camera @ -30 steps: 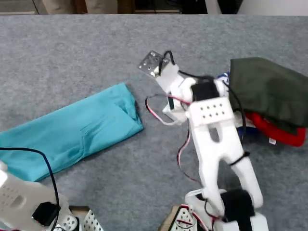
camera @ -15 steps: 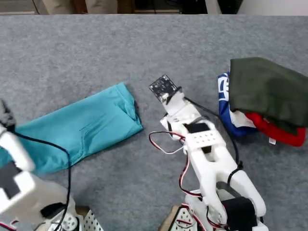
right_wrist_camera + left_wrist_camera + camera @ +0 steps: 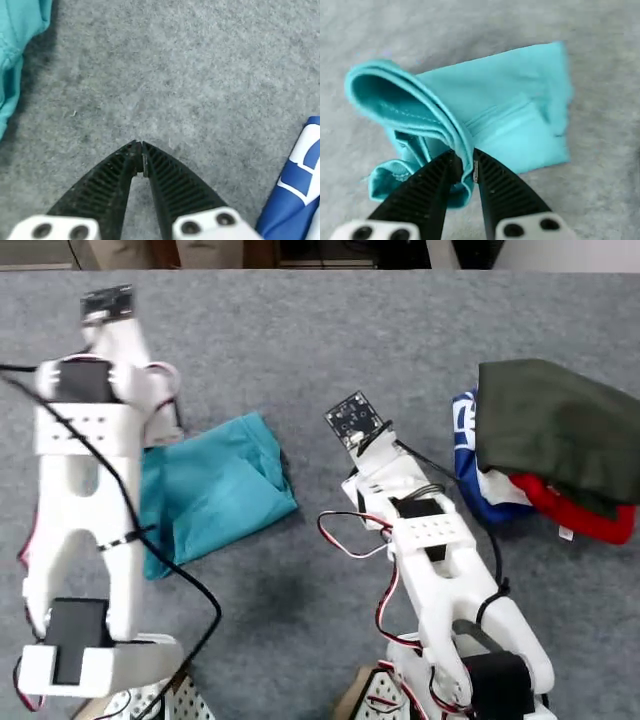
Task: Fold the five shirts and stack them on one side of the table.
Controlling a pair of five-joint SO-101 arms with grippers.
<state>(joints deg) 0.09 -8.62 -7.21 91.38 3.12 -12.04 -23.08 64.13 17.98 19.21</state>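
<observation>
Two arms over a grey table (image 3: 300,330). With the left gripper (image 3: 465,167), pinches a raised fold of the teal shirt (image 3: 515,110): jaws nearly closed, with several layers of cloth squeezed between the ribbed fingers (image 3: 427,187) close to the tips. Holds that edge up off the table, curled in a loop above the rest of the shirt, which lies flat on the surface beneath. From above, left arm (image 3: 85,490) stretched far across the table, covering the teal shirt's left part. Right part of the shirt flat and lightly creased, between the two arms.

With the right gripper (image 3: 138,147), holds nothing: jaws clenched, tips touching, over bare table. Hangs between the teal shirt and the pile, apart from both. Takes in a corner of teal cloth at one edge of the right wrist view and a blue shirt (image 3: 295,200) with white print at the opposite one.

Three shirts visible in a pile at the table's right side, well apart from the teal one: a dark green shirt (image 3: 555,425) on top, a red shirt (image 3: 585,520) poking out beneath it at the near side, and the blue one at the pile's left edge, nearest the right arm (image 3: 440,570).
</observation>
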